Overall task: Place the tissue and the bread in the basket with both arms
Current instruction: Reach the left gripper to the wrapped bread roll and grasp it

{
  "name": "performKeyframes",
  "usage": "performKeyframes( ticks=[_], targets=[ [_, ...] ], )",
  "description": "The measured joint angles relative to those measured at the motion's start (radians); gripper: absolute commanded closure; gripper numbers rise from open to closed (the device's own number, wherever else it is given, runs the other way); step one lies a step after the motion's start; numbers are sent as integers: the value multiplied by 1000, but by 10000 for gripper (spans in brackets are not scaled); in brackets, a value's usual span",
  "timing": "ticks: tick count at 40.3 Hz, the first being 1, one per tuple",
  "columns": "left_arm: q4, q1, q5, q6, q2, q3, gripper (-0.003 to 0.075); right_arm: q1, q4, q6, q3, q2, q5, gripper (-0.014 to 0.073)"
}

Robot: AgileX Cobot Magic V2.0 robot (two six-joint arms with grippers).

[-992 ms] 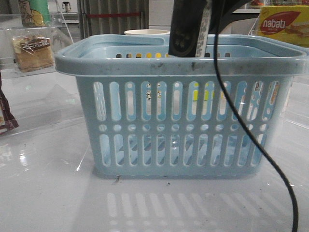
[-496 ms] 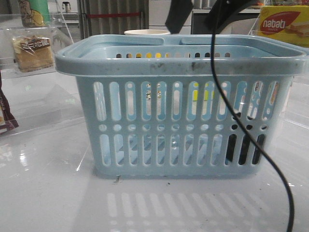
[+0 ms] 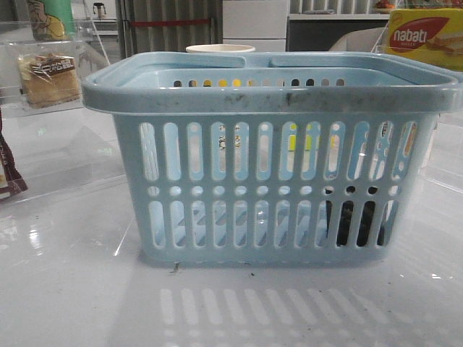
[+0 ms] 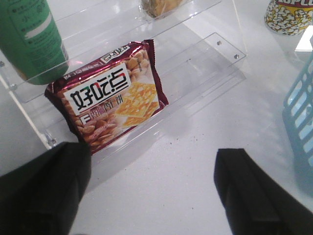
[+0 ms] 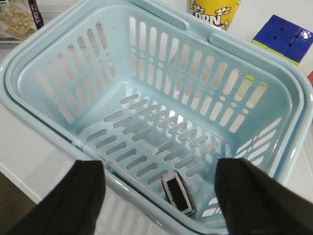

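Basket: one, light-blue slotted plastic [image 3: 268, 173], rim smudged, set on the glossy white bench [image 3: 72, 289].
Tissue: one small dark block [image 5: 178, 192], seen on the basket floor near a corner.
Bread: one clear packet of tan slices [image 3: 49, 78], kept on a clear shelf to the left of the basket.
Left hand: [image 4: 151, 191] released, over the bench.
Right hand: [image 5: 159, 196] released, above the basket.

Bright, even light comes from above. The glossy table [image 3: 72, 289] reflects white glare spots and the basket [image 3: 268, 101] slots. The wrist views are sharp in the middle, but the near dark gripper fingers [image 4: 39, 196] are blurred.
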Motion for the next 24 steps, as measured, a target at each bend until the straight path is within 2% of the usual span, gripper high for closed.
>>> performKeyframes(
  ticks=[15, 24],
  targets=[
    [-31, 0, -58, 0, 502, -369, 126, 0, 0, -2, 12, -11, 4, 22],
    [-88, 0, -61, 0, 735, -609, 127, 0, 0, -2, 12, -11, 4, 22]
  ],
)
